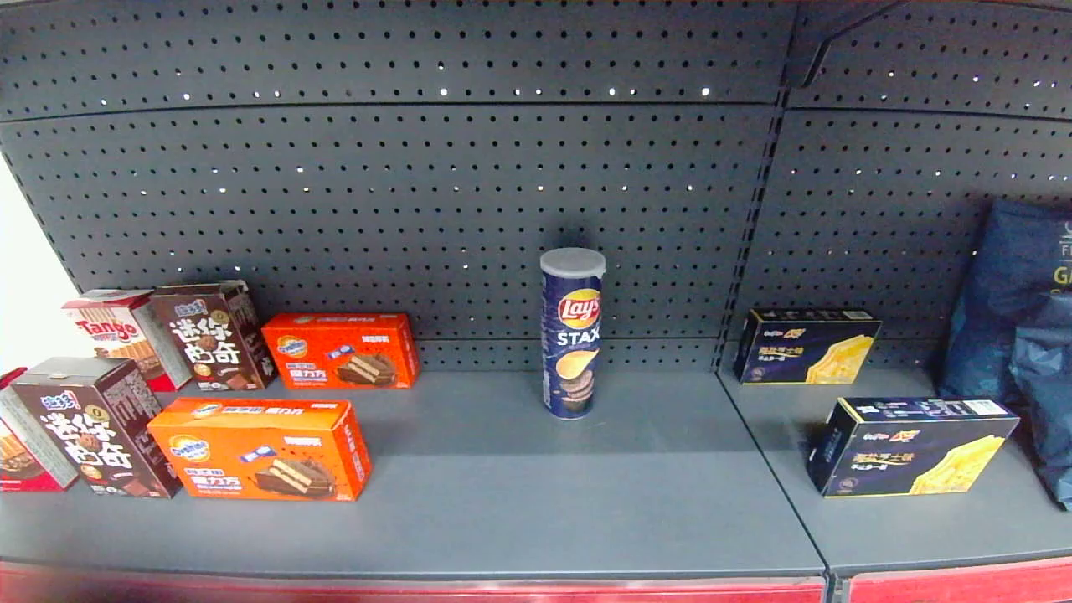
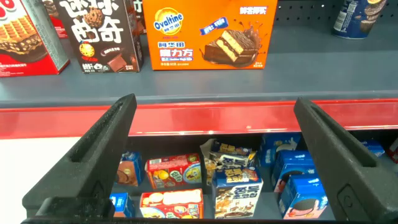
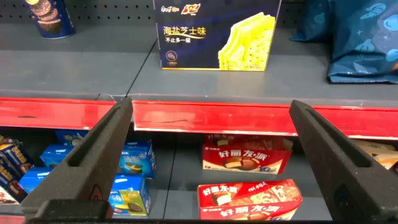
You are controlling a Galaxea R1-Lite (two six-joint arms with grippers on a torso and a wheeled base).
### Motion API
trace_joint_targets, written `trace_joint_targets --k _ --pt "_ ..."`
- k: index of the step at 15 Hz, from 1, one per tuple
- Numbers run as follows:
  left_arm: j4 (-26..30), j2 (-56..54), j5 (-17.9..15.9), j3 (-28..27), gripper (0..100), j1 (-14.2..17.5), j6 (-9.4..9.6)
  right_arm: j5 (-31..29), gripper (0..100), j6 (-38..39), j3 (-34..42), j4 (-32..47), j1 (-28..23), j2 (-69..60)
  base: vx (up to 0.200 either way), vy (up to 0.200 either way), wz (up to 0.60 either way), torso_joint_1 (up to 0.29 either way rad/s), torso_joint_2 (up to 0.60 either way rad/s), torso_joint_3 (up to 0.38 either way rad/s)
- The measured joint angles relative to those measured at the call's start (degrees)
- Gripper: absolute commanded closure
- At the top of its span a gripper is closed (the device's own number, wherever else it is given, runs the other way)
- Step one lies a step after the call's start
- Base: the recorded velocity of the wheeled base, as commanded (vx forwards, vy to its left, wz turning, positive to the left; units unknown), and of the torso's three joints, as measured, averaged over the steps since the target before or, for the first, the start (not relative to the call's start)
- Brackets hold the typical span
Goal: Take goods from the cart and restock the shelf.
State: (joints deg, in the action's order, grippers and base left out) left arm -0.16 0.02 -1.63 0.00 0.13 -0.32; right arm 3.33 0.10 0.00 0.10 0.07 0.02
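Head view: we see the chip can (image 1: 573, 333) upright at the back middle of the shelf (image 1: 519, 494); a careless arm could tip it. Left wrist view: the left gripper (image 2: 214, 165) is released and empty before the red front edge (image 2: 205, 117); we fear it strikes this edge or the orange box (image 2: 208, 34) near it. Right wrist view: the right gripper (image 3: 211, 165) is released too; the dark blue box (image 3: 214, 34) risks the same.

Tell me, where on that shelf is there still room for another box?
The widest bare stretch of shelf lies between the chips can and the navy boxes. A narrower gap separates the can from the orange boxes. The left end is crowded.
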Motion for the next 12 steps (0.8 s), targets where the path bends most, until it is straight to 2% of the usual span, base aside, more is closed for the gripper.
trace_joint_targets --k 12 --pt "0.0 0.0 -0.2 0.0 0 -0.1 0.22 0.0 0 0.0 0.0 0.0 0.0 0.0 0.000 0.000 0.00 0.000 0.00 0.000"
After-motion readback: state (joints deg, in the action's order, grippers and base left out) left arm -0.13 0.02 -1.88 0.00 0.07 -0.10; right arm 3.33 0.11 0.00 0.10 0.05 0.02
